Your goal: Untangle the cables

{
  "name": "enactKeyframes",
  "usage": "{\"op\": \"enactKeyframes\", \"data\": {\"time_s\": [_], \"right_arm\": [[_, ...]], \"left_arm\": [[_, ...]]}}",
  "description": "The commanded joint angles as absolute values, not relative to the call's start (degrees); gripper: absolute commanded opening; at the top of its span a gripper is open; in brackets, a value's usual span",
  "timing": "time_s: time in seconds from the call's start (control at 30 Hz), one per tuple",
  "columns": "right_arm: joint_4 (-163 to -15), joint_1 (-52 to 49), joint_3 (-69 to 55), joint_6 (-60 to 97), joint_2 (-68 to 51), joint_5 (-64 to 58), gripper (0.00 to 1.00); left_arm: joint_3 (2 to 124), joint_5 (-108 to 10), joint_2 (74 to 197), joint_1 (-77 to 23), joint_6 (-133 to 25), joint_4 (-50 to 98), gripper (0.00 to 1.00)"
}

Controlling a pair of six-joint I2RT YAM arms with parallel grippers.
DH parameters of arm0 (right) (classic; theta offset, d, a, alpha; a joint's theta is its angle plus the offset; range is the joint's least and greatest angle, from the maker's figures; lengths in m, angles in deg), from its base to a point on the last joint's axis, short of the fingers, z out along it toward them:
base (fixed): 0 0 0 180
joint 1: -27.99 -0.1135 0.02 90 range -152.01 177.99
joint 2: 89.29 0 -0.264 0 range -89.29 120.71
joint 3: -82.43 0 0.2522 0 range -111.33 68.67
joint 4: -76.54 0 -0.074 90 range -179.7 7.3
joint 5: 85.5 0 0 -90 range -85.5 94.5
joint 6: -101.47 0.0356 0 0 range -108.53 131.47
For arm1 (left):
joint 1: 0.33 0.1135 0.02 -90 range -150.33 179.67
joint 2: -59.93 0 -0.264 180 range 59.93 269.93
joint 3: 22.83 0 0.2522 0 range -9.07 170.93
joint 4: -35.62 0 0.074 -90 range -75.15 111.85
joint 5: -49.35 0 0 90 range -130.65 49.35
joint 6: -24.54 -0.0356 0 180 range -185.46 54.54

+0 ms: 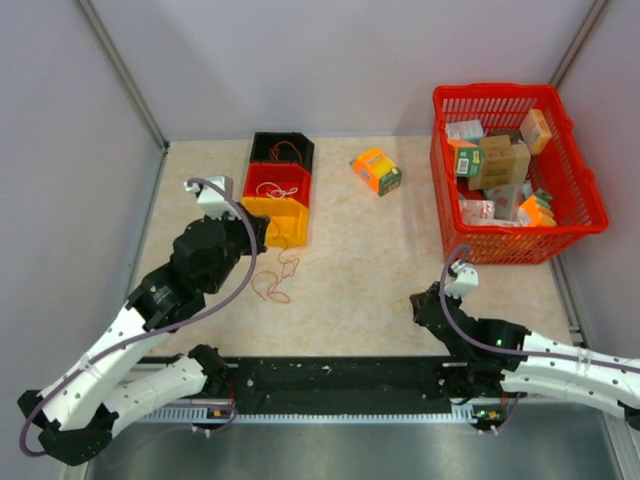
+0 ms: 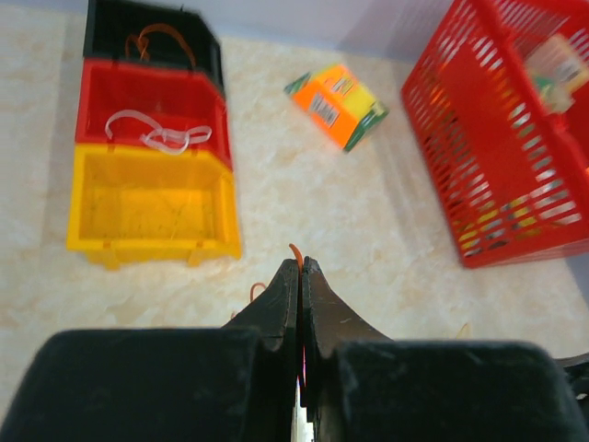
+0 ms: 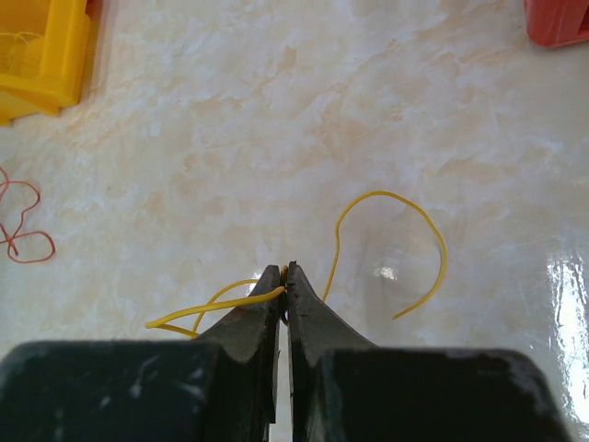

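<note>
My left gripper is shut on a thin orange cable whose end pokes out above the fingertips. In the top view this gripper is beside the yellow bin, with orange and reddish-brown cable loops on the table just below it. My right gripper is shut on a yellow cable that arcs to the right and trails left over the table. In the top view it sits right of centre. A reddish-brown loop lies at the left of the right wrist view.
Three bins stand in a row: black holding a reddish-brown cable, red holding a white cable, and yellow. An orange box lies at the back. A red basket of boxes stands at the right.
</note>
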State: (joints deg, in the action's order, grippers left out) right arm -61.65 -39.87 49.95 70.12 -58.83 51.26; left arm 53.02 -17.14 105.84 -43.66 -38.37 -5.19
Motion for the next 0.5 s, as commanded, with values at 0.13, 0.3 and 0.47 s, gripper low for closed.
{"op": "enactKeyframes", "data": {"time_s": [0.13, 0.3, 0.47], "right_arm": [[-61.0, -40.4, 50.3, 70.8, -60.0, 52.0, 0.01], [-61.0, -40.4, 50.9, 71.8, -60.8, 51.4, 0.0], [-60.9, -40.4, 50.5, 71.2, -60.6, 51.3, 0.01]], "left_arm": [[39.3, -9.6, 110.8, -42.3, -24.3, -11.0, 0.02], [30.4, -11.3, 112.2, -37.5, -20.0, -4.7, 0.14], [25.0, -29.1, 118.3, -26.3, -17.5, 1.3, 0.0]]}}
